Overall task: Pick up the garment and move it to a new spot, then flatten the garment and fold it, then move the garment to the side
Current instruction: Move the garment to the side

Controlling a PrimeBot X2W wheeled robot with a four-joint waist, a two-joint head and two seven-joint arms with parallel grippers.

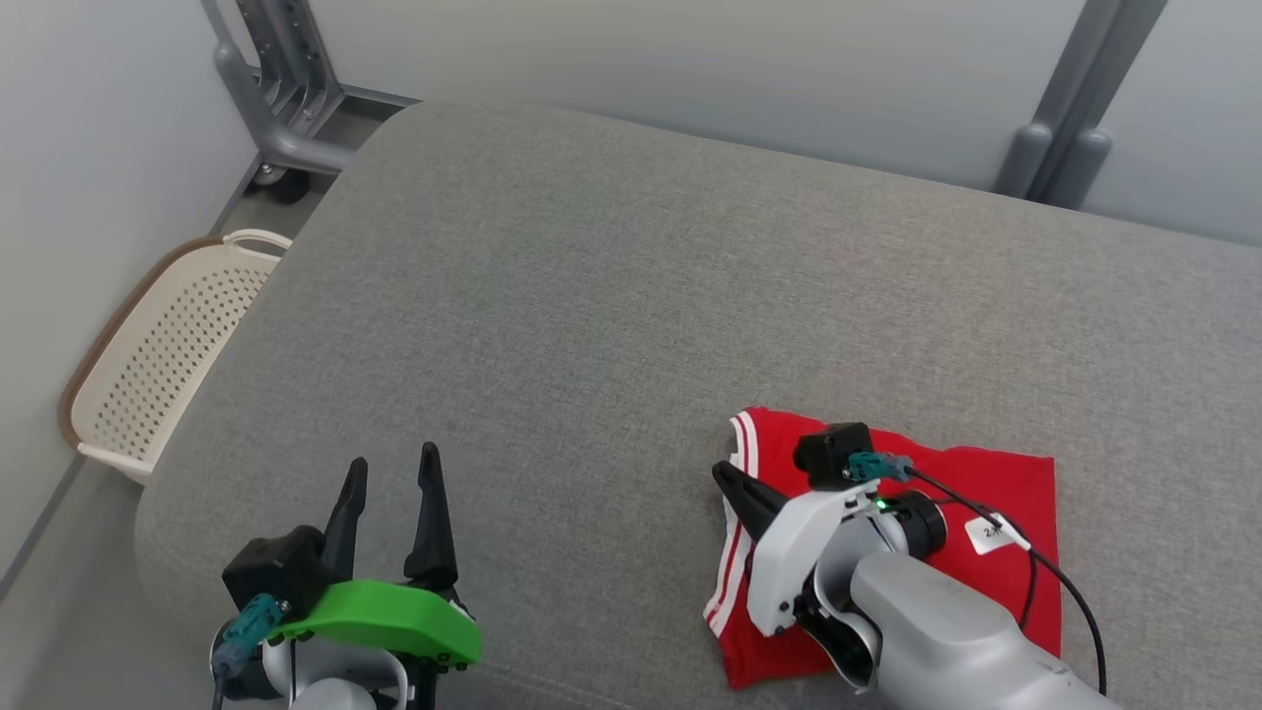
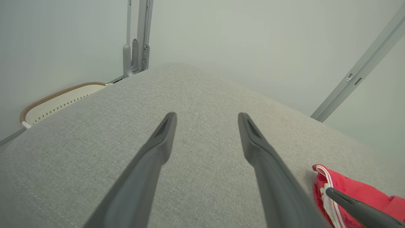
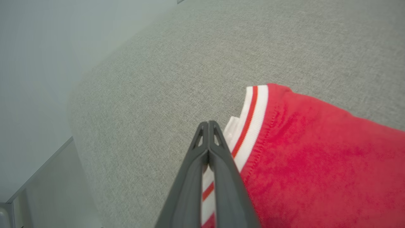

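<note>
The garment (image 1: 986, 483) is red with white-and-red striped trim and lies folded into a flat rectangle on the grey cushion (image 1: 631, 296), near its front right. My right gripper (image 1: 725, 475) is shut and sits over the garment's left striped edge. In the right wrist view its tips (image 3: 208, 124) meet just over the trim of the garment (image 3: 316, 158), and I see no cloth between them. My left gripper (image 1: 392, 459) is open and holds nothing, well above bare cushion at the front left. From the left wrist, that gripper (image 2: 207, 115) points across the cushion, with the garment (image 2: 357, 190) at the lower right.
A cream perforated basket (image 1: 148, 365) stands on the floor beside the cushion's left edge, also seen as the basket (image 2: 53, 101). Grey metal frame legs rise at the back left (image 1: 286, 99) and back right (image 1: 1065, 128). A cable runs over the garment from my right wrist.
</note>
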